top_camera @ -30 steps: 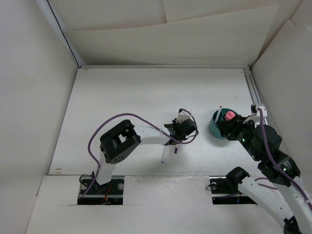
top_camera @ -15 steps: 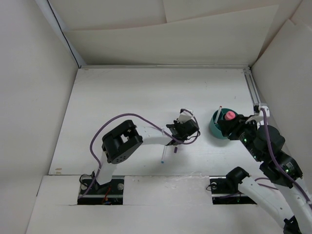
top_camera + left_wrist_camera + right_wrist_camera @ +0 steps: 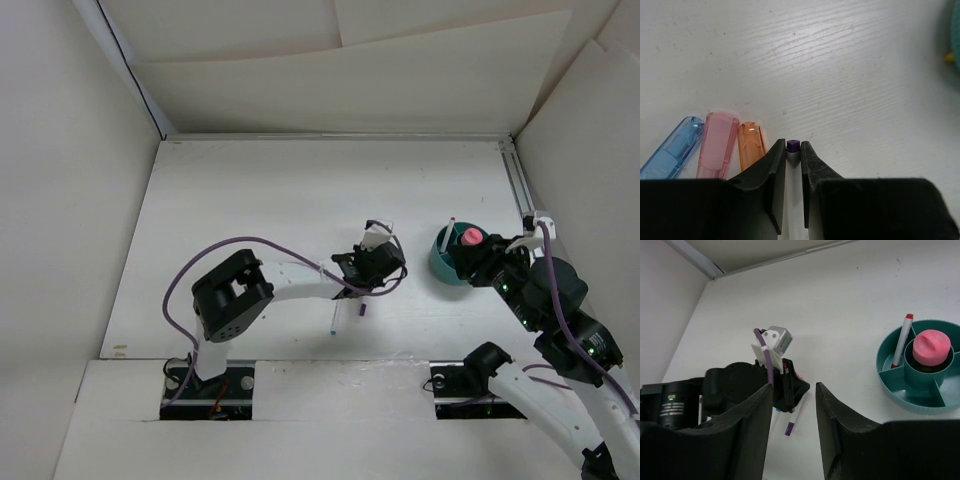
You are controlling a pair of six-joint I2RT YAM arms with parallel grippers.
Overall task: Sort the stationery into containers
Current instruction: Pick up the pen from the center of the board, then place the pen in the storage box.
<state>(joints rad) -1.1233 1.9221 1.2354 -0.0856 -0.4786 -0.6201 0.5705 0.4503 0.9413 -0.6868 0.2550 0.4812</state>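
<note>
My left gripper (image 3: 366, 266) is shut on a thin white pen with a purple tip (image 3: 793, 154), low over the table; the pen's purple end (image 3: 361, 309) sticks out on the near side of the gripper. Blue (image 3: 672, 150), pink (image 3: 717, 145) and orange (image 3: 751, 145) markers lie side by side just left of the fingers. A white pen with a blue tip (image 3: 334, 318) lies beside the gripper. The teal-green cup (image 3: 446, 266) holds a pink-capped glue stick (image 3: 931, 347) and a red-tipped pen (image 3: 901, 342). My right gripper (image 3: 793, 387) is open and empty, raised beside the cup.
White walls enclose the table on the left, back and right. A metal rail (image 3: 519, 185) runs along the right edge behind the cup. The left arm's purple cable (image 3: 240, 245) loops above the table.
The left arm's elbow has swung left and lower while its gripper stays at the pen. The right arm has barely moved.
</note>
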